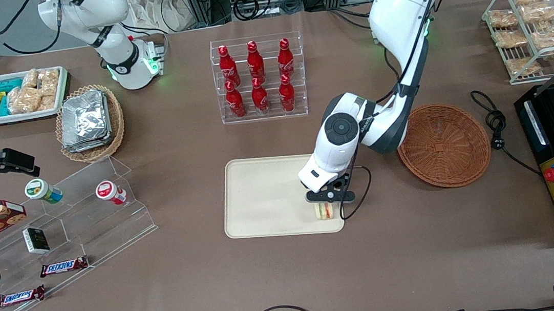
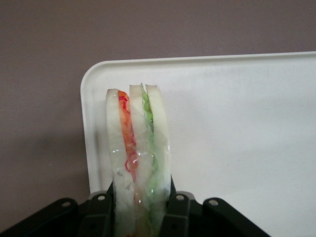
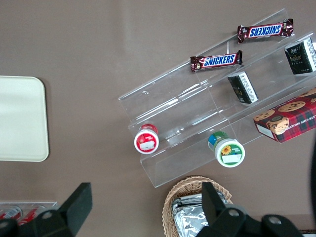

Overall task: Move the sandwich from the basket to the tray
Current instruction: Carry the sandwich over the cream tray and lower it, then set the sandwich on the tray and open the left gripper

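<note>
The small triangular wedge sandwich point(image 1: 324, 211), pale bread with orange-red and green filling under clear wrap, is held on edge above the flat rectangular cream-beige tray point(image 1: 266, 198), at the tray corner nearest both the front camera and the working arm's end of the surface. The black two-finger claw point(image 1: 324, 203) is directly above the sandwich and clenched on it; in the wrist view the two fingers point(image 2: 174, 215) press the outer bread slices point(image 2: 139, 163) from either side, with the layers running upright between them and the tray's rounded corner point(image 2: 94, 79) just past the sandwich tip.

The round, shallow, reddish-brown woven wicker basket point(image 1: 443, 144) sits on the brown surface point(image 1: 290, 278) beside the tray, toward the working arm's end, apart from the tray and with nothing in it. The white forearm of the working arm point(image 1: 357, 131) passes over the gap between basket and tray.

Farther from the front camera than the tray stands a clear acrylic rack of red bottles point(image 1: 258, 77). Toward the parked arm's end of the surface, relative to the tray, are a clear stepped display point(image 1: 82, 217) with chocolate bars point(image 1: 63, 266) and a lighter tan wicker basket of foil-wrapped packs point(image 1: 88, 123).
</note>
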`<state>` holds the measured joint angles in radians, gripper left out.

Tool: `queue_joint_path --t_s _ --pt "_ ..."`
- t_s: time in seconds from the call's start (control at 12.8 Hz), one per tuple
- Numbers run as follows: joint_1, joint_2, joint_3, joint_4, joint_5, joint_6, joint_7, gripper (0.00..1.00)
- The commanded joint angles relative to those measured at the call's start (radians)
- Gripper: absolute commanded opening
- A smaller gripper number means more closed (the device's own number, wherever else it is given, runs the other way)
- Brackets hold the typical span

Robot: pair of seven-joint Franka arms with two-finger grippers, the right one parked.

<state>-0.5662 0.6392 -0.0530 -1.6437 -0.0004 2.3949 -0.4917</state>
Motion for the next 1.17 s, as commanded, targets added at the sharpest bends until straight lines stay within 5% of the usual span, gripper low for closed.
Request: queue_joint_path --t_s 0.0,0.7,0.94,1.09 --pt "-0.009 0.028 -0.013 0.036 -0.015 -0.023 0.001 0.36" --pt "-0.011 0.046 -0.025 0.022 -0.013 -0.033 -0.002 0.41" --pt "-0.011 0.048 -0.025 0.022 -0.013 -0.033 -0.008 0.56" --pt "-0.011 0.051 -0.025 0.024 -0.013 -0.033 -0.014 0.78"
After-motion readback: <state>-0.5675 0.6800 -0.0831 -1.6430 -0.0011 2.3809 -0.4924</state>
